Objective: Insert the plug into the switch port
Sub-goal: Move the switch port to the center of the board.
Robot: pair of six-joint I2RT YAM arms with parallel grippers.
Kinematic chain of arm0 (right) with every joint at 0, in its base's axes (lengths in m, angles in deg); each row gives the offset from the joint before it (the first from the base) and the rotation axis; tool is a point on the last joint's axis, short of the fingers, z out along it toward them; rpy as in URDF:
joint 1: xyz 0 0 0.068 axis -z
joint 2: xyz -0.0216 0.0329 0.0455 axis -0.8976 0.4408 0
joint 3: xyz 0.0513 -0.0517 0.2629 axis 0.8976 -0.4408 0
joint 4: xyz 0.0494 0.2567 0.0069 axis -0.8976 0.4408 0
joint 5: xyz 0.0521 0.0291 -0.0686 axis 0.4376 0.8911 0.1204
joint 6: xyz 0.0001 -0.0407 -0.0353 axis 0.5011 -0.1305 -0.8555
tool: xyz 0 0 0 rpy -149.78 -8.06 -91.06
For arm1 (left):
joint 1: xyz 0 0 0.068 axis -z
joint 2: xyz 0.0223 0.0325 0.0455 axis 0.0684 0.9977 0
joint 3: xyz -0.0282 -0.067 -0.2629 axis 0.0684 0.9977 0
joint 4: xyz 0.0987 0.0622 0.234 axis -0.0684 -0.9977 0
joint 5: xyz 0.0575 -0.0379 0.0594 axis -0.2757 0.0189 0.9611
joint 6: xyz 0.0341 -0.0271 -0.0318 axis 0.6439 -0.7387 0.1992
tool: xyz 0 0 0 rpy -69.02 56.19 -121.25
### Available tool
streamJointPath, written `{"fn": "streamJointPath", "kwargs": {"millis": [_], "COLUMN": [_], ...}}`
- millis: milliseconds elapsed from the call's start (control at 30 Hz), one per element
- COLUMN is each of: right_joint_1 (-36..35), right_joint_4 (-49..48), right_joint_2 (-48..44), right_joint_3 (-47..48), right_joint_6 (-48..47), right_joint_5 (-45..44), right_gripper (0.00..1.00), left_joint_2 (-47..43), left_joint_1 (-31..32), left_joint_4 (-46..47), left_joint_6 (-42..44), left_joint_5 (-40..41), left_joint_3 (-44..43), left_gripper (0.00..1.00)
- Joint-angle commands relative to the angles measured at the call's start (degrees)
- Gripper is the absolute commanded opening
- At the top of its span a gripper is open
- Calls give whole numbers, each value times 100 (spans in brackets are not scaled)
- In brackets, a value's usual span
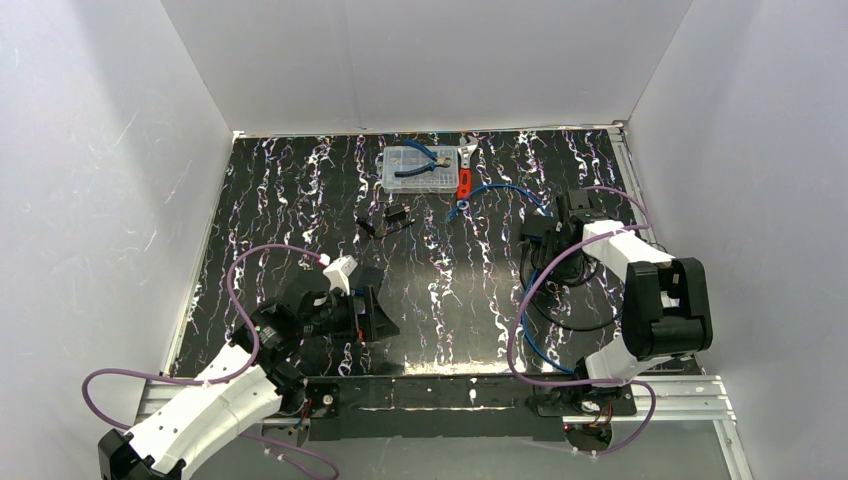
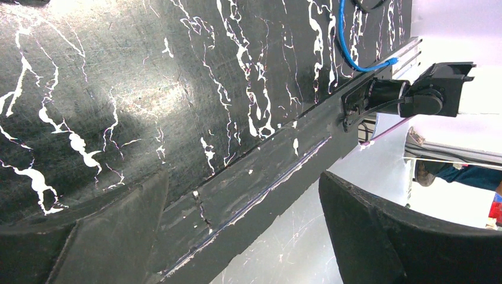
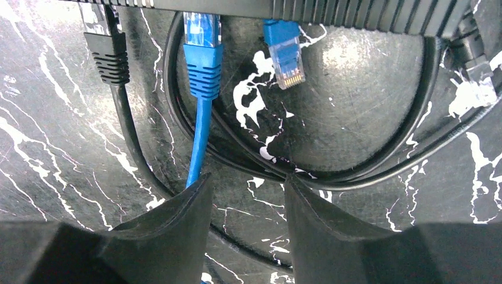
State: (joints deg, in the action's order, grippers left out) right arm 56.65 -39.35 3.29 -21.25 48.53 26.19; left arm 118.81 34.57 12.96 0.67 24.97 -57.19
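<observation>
On the right side of the desk (image 1: 300, 200), close up to the small black box (image 3: 367, 13) with the right hand (image 3: 247, 183): fingers spread, clamped on nothing, bare desk in the gap. Just ahead, a blue plug (image 3: 202, 41) nose-first in the switch port (image 3: 201, 8) on the box's near edge, its blue cable (image 3: 198, 142) running down past the tip of one finger. Beside it, a black plug (image 3: 100, 41) up against the same edge. On the other side, a second blue plug (image 3: 285, 56) just below that edge, gold contacts showing. Around them, looped black cables (image 3: 355, 171). Over the desk's front edge, the left hand (image 2: 241, 180), spread wide, empty, well apart from the box.
</observation>
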Motion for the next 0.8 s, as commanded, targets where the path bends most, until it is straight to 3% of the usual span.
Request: {"fn": "streamJointPath", "kwargs": {"millis": [0,367,467,567,767], "right_joint_1": [-87,-776,-971,-1015,-1024], "right_joint_4": [-218,-489,-356,-245,-41], "right_joint_2": [139,593,753,816,909], "right_joint_3": [323,357,486,590,726], "right_joint_6": [-220,-776,-752,-665,-524], "right_joint_5": [-44,-673,-848,-687,-476], "right_gripper": [55,58,54,42,2], "left_joint_2": [23,84,80,86,88], "left_joint_1": [32,30,28,31,30], "left_joint_4": [31,43,35,31,17], "left_joint_6": [61,67,67,66,66], "left_joint_5": [-37,-70,-62,-54,-44], "left_joint_3": [68,71,70,68,60], "left_gripper": [98,98,98,100,100]}}
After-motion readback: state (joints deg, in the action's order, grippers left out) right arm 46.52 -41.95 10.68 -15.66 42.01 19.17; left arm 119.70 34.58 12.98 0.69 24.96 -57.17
